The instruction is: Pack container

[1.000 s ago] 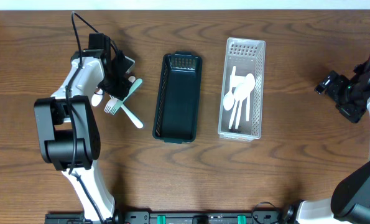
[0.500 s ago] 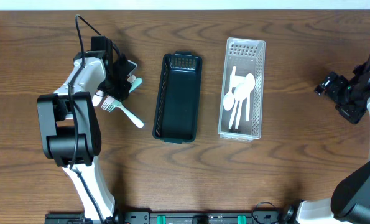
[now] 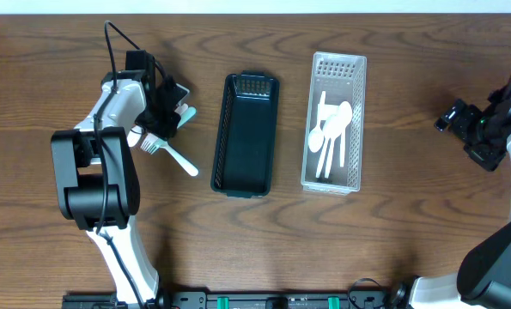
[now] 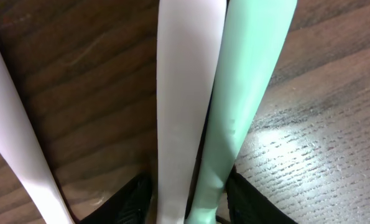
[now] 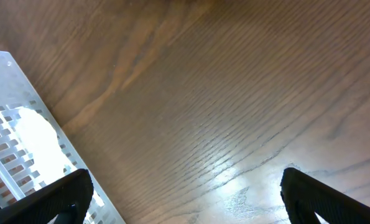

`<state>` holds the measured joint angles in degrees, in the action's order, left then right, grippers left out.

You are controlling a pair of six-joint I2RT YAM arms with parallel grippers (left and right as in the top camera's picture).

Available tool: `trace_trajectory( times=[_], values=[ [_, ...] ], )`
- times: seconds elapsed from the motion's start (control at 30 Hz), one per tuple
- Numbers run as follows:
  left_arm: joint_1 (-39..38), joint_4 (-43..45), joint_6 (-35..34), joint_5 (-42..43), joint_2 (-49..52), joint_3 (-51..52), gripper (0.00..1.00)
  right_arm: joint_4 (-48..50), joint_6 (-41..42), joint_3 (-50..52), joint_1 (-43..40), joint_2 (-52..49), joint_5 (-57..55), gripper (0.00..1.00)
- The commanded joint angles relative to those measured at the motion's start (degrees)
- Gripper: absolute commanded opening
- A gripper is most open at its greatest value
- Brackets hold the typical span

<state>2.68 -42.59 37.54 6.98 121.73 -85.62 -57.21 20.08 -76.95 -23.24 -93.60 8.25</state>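
Note:
A dark green basket [image 3: 247,133] stands in the middle of the table. A clear slotted bin [image 3: 334,120] to its right holds several white spoons [image 3: 330,137]. Left of the basket lie a white fork [image 3: 171,154] and a mint green utensil [image 3: 185,114]. My left gripper [image 3: 163,110] is down on these. In the left wrist view its jaws [image 4: 188,208] are shut on a white handle [image 4: 185,112] and the mint handle [image 4: 247,93] together. My right gripper [image 3: 459,116] is open and empty at the far right, above bare wood [image 5: 185,196].
The clear bin's corner [image 5: 23,149] shows at the left of the right wrist view. A third white handle [image 4: 13,137] runs along the left of the left wrist view. A black cable [image 3: 109,43] loops behind my left arm.
My left gripper closed on the utensils between 1.0 s and 0.5 s ago. Nothing has moved since. The right arm stayed still.

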Motion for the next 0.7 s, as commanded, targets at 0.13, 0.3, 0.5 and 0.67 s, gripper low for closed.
trace_trajectory(
  times=[0.13,0.3,0.5,0.67],
  values=[
    [0.2,-0.8,0.1,-0.1,-0.8,-0.9,0.52,0.0,-1.9,0.3,-0.4,-0.4,-0.6,0.99],
    [0.2,-1.1,0.2,-0.1,-0.8,-0.9,0.48,0.0,-1.9,0.3,-0.4,-0.4,-0.6,0.99],
    [0.1,-1.7,0.1,-0.1,-0.9,-0.9,0.39,0.0,-1.9,0.3,-0.4,-0.4,-0.5,0.99],
    [0.1,-2.3,0.1,-0.1,-1.5,-1.0,0.34,0.0,-1.9,0.3,-0.4,-0.4,-0.5,0.99]
  ],
)
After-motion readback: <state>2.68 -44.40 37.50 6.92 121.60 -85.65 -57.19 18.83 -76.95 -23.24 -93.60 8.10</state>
